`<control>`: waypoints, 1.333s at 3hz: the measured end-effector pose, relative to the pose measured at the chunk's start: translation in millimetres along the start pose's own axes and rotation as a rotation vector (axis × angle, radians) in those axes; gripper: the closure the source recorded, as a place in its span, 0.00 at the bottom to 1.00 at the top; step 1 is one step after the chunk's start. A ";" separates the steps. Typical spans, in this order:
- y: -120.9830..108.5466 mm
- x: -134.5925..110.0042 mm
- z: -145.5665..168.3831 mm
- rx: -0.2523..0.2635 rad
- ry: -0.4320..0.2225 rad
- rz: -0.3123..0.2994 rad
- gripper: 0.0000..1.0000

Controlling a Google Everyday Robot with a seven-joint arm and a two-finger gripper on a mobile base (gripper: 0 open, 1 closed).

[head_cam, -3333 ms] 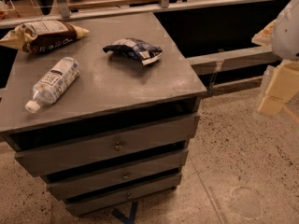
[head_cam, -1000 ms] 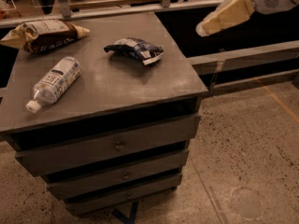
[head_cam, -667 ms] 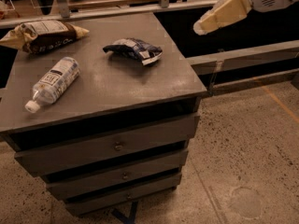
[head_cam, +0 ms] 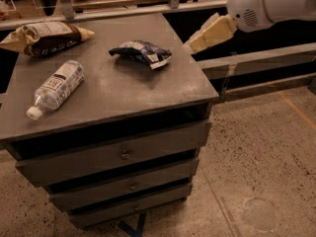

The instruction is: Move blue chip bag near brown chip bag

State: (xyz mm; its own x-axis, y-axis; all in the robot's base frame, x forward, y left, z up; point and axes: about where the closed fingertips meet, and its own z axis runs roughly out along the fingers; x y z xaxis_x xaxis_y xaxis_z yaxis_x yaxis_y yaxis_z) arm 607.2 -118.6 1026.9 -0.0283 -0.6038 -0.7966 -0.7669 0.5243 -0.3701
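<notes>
- Blue chip bag (head_cam: 141, 53): not shifted over the last few seconds. It lies flat on the right rear part of the worktop (head_cam: 123, 95), untouched and well apart from the brown chip bag (head_cam: 47, 37).
- Hand (head_cam: 197, 41): brought in from the far right, and within the last second moved left. It is now held in the air just off the worktop's right rear corner, near the blue bag but not in contact. It is open, and nothing is seen to be held.
- Meaning for the task: judged as approach phase only. Grasp not yet made, transfer to the left rear corner not started.
- Blue bag material: thin crinkled foil, dark blue with white patches, flattened and irregular. A soft, deformable, slippery pickup is expected.
- Brown bag: larger and puffier, dark brown with cream-tan ends. It is laid at the left rear corner.
- Clear plastic bottle (head_cam: 57, 88): white label, white cap, laid on its side at front left. It is likely to roll if bumped.
- Worktop: matte grey, flat and smooth, set over three knobbed drawers (head_cam: 126, 155).
</notes>
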 end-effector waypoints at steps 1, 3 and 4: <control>8.0 11.7 36.3 0.019 0.003 -0.017 0.00; 17.0 24.7 103.5 0.114 0.014 -0.026 0.00; 22.5 26.1 136.3 0.107 -0.002 -0.012 0.00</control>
State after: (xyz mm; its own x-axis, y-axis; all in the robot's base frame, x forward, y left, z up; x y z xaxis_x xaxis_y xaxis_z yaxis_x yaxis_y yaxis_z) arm 676.6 -40.8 932.7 -0.0187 -0.6095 -0.7926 -0.6946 0.5781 -0.4282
